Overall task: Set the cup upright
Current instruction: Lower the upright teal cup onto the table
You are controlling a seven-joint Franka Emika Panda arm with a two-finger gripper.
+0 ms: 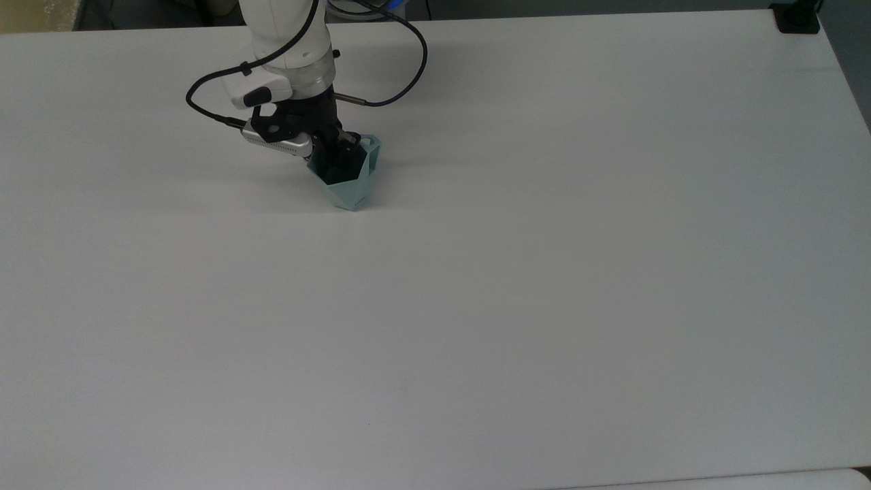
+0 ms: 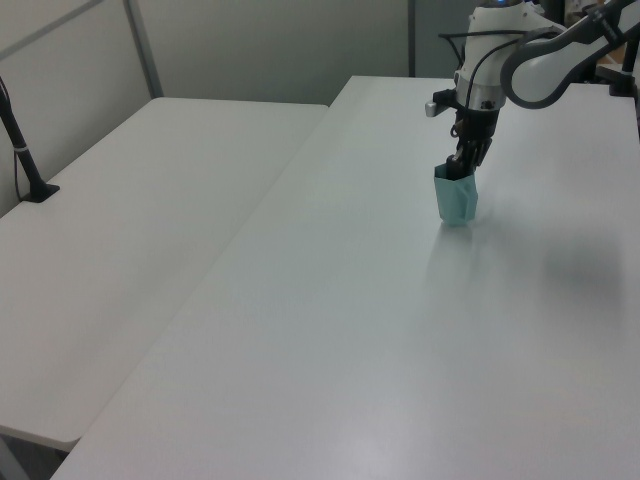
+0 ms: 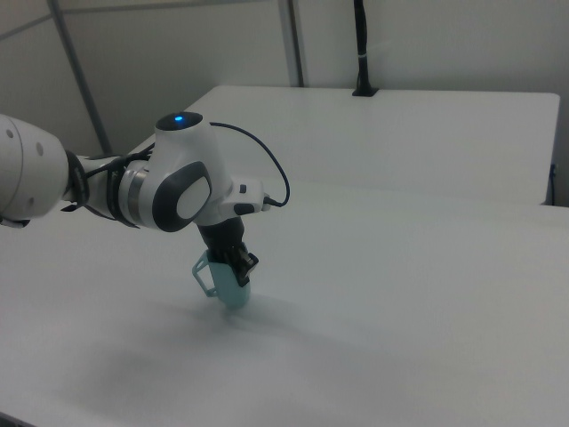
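- We see the gripper [image 1: 337, 155] reaching down into the mouth of the cup [image 1: 347, 185], its fingers closed on the cup's rim wall, one inside and, as far as we can judge, one outside.
- The cup hangs directly under the gripper, mouth up and narrow base down, tipped slightly off vertical. In the left view the cup [image 2: 456, 199] has its base at or just above the white surface [image 1: 544, 272]; we cannot tell whether it is touching yet.
- The small angular handle [image 3: 204, 271] juts from the rim on the side away from the fingers, toward the right view's left.
- We judge the cup light and rigid, likely hard plastic: it should not flex in the grip, but the smooth faceted walls could slip or pivot between the fingers.
- The rim wall is a sensible hold, since it leaves the base free to seat flat. The handle looks too small and thin to pinch.
- With a narrow base and wide top, we expect it to tip easily if let go while leaning.
- Hidden from us: the fingertips inside the cup, the exact contact on the wall, and the underside of the base.
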